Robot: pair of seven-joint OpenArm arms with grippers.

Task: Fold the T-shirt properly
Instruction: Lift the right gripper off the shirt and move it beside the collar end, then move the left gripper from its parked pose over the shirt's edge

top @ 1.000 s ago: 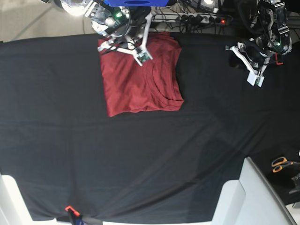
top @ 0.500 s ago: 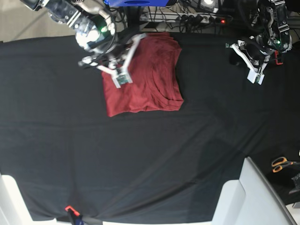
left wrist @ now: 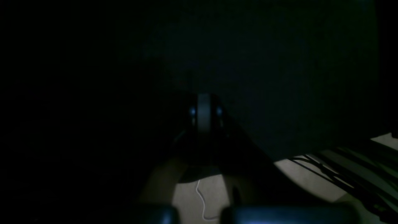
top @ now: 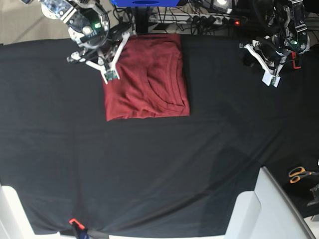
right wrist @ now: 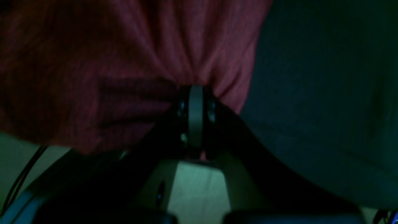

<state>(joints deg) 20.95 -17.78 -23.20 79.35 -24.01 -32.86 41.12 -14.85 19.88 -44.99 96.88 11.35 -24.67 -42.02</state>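
The right pincer (top: 110, 74) is clamped on the folded T-shirt's (top: 147, 79) edge on the table (top: 149, 169), while the left pincer (top: 273, 79) hangs closed, holding nothing.

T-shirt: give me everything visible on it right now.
The T-shirt is plain dark red soft knit, folded into a roughly rectangular stack lying flat on the black cloth near the far edge. A curved seam or neckline shows across its lower middle, and layered edges run along one side. The right gripper is shut on a bunched edge, with wrinkles fanning out from the pinch. The left gripper is clear of it.
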